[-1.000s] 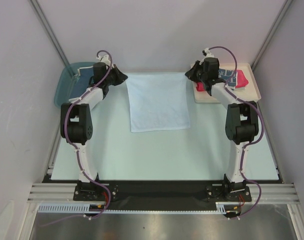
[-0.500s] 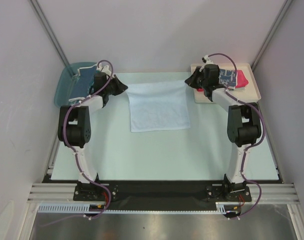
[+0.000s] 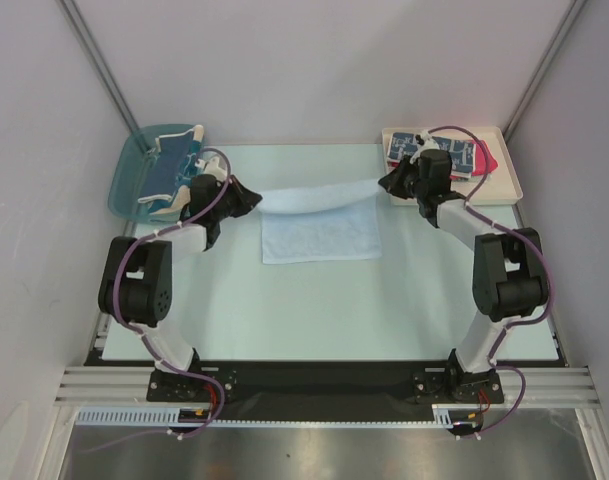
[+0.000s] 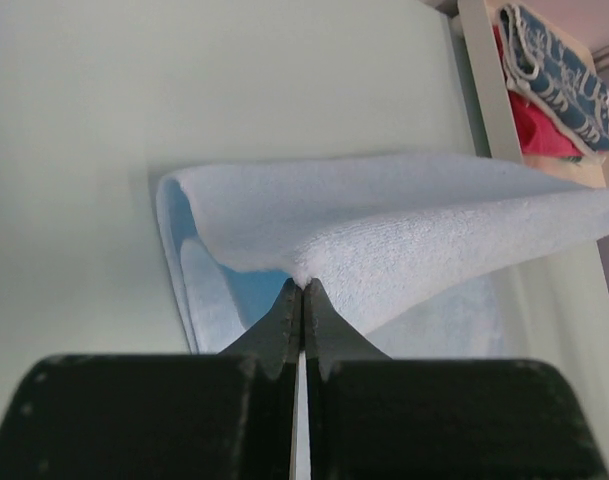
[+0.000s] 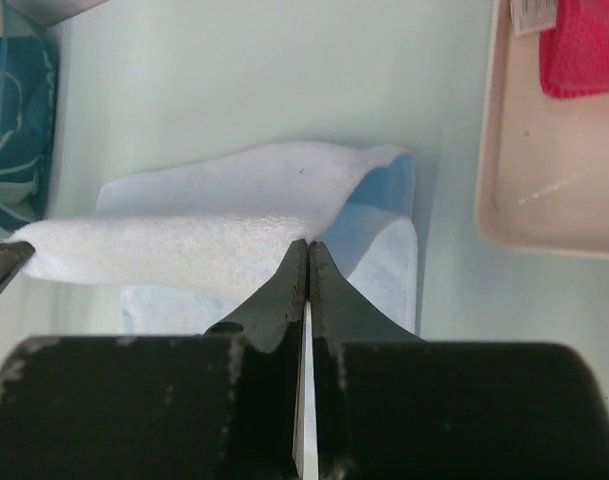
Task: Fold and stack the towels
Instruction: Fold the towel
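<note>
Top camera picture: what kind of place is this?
Probably a robot test booth: left arm and right arm bolted by a pale table, plain walls close around, a light-blue towel held up between them.

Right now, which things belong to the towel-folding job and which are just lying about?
Job: light-blue towel, pinched by the left gripper and right gripper; dark-blue towel in the blue bin; navy towel and red towel on the cream tray.
Lying about: blue bin, cream tray.

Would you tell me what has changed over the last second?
The left pincer and right pincer, shut on the far corners of the light-blue towel, carried that edge toward the near edge, starting the fold. The near edge, blue bin and cream tray stayed put.
</note>
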Available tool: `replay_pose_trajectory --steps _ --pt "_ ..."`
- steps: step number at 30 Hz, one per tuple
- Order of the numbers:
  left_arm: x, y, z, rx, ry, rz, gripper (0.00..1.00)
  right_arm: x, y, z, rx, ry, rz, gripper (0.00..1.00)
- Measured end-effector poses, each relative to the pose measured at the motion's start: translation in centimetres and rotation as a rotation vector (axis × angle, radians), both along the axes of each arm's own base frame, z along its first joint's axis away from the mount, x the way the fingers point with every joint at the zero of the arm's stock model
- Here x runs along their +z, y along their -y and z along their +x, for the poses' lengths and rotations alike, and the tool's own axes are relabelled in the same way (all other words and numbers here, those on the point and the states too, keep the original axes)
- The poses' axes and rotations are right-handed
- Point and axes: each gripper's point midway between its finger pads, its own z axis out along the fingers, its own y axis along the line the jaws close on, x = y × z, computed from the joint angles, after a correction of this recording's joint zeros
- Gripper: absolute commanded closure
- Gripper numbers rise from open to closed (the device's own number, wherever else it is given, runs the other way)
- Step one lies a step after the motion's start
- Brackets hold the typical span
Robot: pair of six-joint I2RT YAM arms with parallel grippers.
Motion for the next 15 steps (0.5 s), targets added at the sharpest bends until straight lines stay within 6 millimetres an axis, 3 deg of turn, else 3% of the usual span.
replay_pose_trajectory --steps 5,15 --pt "-2.2 0.4 -2.9 0.001 -0.052 0.004 1.00 -1.6 0.6 -2.7 -0.015 -0.039 0.005 1.00" --pt "-2.6 0.5 -5.7 0.004 -0.050 0.010 1.00 -4.6 1.0 -7.5 -0.021 -0.114 0.017 1.00"
